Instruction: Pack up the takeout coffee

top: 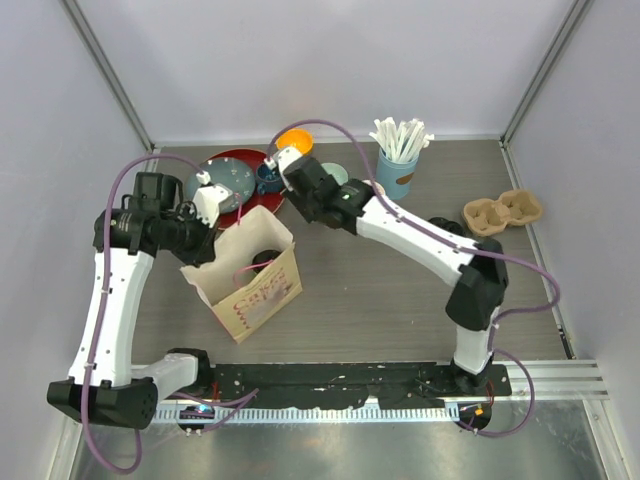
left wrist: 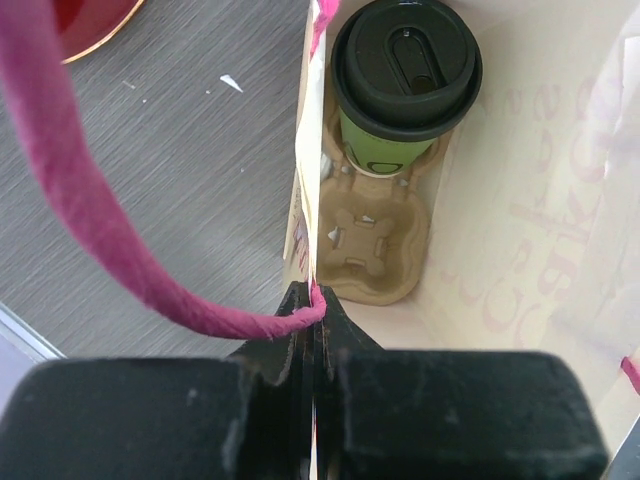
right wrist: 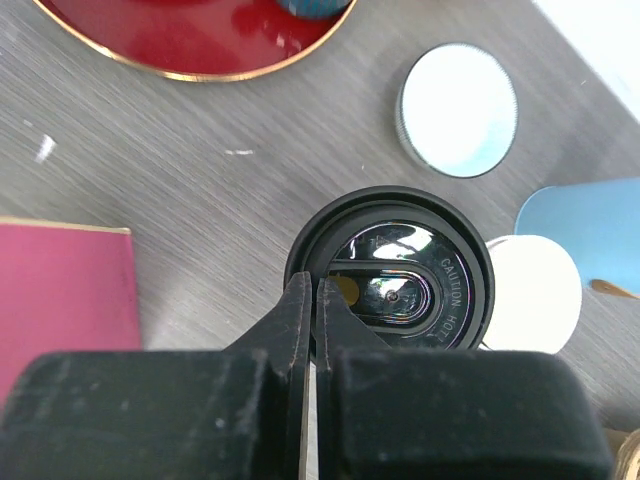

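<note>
L gripper (left wrist: 315, 300) is clamped shut on the wall of the paper bag (left wrist: 530, 200). One lidded cup (left wrist: 385, 150) sits in the cardboard carrier (left wrist: 365, 240) inside, 2nd slot vacant. R gripper (right wrist: 312, 292), fingers all but together, appears to pinch the rim of the second lid (right wrist: 400, 285) beside the red plate (right wrist: 200, 40). Such cups likely handle light, thin-walled, crushable — lid slick, may pop off, so a hold across the body looks safer. Any cup beneath that lid — hidden.

grn cup (left wrist: 385, 152), blk lid (right wrist: 392, 232), pink bag handle (left wrist: 62, 195)
</note>
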Available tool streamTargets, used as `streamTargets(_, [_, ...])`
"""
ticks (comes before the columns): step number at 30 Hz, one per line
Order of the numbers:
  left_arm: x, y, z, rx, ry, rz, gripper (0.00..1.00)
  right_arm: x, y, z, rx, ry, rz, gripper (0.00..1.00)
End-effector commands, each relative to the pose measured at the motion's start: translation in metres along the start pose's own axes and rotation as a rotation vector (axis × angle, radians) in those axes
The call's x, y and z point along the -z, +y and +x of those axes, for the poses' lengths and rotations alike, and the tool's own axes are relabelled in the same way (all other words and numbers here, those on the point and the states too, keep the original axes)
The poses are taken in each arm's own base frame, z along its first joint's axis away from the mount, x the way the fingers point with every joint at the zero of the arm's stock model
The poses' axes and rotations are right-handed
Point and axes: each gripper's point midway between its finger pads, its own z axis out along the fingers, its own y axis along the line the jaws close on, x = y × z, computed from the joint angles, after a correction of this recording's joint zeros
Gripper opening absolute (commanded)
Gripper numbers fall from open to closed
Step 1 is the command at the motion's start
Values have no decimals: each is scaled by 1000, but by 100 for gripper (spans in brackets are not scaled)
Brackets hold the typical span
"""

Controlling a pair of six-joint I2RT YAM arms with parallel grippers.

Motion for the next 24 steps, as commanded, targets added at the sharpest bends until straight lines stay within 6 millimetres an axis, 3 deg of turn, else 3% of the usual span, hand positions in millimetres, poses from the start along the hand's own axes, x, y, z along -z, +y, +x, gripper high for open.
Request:
streamTargets(1, [9,-23,12,41,61,104,0,71,-35,-45,-138,-160,-30,1])
streamTargets(3, [6,-25,7,37,47,118,0,80,-34,-47,-168,-176,-85,1])
streamTargets(7, [-3,-34,3,24,49,152,0,102,-51,-52,-241,-204,-106,1])
streamTargets(12, [-13,-47,-7,-11,42,174,0,160,-65,-79,-255,-296,-150,1])
streamTargets(17, [-9,-64,-30,-58,-8,218,0,223,-70,-100,-255,-386,-244,1])
streamTargets(24, [-15,-80,-41,-90,-10,299,0,269,-73,-88,-228,-369,-294,1])
